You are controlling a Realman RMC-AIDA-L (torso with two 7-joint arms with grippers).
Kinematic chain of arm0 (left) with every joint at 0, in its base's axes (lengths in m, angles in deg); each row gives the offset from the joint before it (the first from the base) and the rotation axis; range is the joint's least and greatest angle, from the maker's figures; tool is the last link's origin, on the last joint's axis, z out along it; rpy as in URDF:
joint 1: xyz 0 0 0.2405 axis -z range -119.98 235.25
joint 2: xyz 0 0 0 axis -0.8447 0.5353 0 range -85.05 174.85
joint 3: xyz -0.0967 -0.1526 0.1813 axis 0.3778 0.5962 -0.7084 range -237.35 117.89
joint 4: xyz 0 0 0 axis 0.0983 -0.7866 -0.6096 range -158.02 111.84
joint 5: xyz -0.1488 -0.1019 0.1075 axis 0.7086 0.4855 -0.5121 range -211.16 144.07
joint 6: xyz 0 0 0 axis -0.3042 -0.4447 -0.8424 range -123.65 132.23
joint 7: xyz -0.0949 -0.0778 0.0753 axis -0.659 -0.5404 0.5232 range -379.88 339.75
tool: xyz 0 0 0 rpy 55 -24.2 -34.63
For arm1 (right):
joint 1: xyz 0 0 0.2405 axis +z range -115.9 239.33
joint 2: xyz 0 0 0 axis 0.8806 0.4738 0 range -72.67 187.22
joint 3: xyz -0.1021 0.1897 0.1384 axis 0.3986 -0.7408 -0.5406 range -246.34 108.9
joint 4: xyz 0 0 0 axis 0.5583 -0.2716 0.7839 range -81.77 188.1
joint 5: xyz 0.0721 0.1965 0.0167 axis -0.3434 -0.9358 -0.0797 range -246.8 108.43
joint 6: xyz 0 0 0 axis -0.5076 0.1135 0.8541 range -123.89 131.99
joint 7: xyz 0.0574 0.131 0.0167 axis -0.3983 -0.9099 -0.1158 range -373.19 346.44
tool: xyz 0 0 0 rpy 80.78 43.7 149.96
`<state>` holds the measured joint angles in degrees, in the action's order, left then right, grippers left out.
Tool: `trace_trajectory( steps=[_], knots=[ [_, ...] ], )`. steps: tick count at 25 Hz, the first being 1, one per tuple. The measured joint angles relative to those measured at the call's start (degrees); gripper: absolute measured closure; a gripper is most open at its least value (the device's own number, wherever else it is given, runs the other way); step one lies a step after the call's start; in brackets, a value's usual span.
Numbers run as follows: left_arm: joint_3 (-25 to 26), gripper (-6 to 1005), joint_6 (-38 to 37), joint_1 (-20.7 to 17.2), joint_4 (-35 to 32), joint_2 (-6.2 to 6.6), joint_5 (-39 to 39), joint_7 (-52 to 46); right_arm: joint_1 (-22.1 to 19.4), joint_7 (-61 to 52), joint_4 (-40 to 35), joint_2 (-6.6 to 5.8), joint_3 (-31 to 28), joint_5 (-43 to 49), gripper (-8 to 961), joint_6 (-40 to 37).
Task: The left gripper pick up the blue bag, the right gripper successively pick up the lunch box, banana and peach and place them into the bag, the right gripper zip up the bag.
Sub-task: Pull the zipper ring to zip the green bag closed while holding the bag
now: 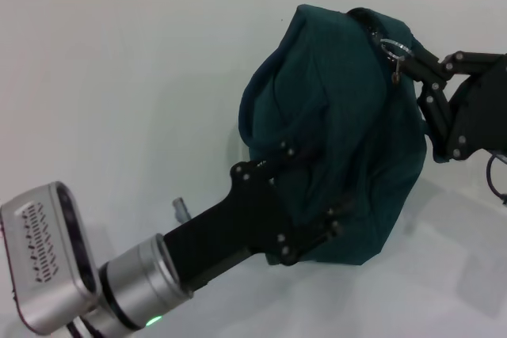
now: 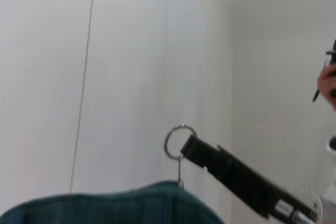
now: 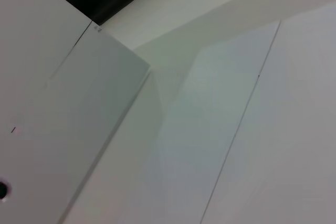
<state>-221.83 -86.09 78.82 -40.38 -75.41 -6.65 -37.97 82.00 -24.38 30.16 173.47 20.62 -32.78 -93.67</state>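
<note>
**A:** Head view first. The blue bag was held up over the white worktop, bunched and bulging, looking closed along the top. The left gripper was reached in from the lower left on its silver wrist with the green light, and its fingers were half open against the bag's near side. A small grey stub was seen sticking out from that arm.

**B:** And the right gripper?

**A:** The right gripper was brought in from the right edge, up at the bag's top corner. Its fingers were closed around the ring pull of the zipper.

**B:** Left wrist view?

**A:** The bag's top edge was seen along the bottom, with the ring pull stood up above it and one black finger of the right gripper hooked at the ring. Plain wall behind.

**B:** Right wrist view?

**A:** Only pale wall and ceiling panels were shown, no bag, no fingers. Lunch box, banana and peach weren't visible in any view.
</note>
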Motion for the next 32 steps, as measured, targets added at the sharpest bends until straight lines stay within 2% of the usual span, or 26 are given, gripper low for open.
trace_trajectory(
  steps=[10, 16, 21, 24, 32],
  knots=[
    [0.7, 255, 1.8, 2.8, -0.5, -0.14, 4.7, -7.8, 0.0, 1.2, 0.3, 0.0, 0.1, 0.0, 942, 0.1],
    [0.7, 263, 2.9, 2.8, -0.5, -0.21, 5.4, -7.9, 0.1, 1.6, 0.7, 0.0, -0.1, 0.0, 942, 0.0],
    [0.6, 430, 2.9, 2.8, -0.5, -0.16, 5.0, -7.6, 0.2, 1.6, 0.7, 0.0, -0.3, 0.0, 942, 0.3],
    [0.6, 662, 2.9, 2.8, -0.5, -0.14, 4.9, -7.6, 0.4, 1.6, 1.2, 0.0, -0.4, -0.1, 942, 0.4],
    [0.4, 808, 2.5, 3.1, -0.3, 0.14, 3.3, -7.0, 1.1, 1.5, 3.0, 0.0, -0.5, -0.4, 941, 0.5]
  ],
)
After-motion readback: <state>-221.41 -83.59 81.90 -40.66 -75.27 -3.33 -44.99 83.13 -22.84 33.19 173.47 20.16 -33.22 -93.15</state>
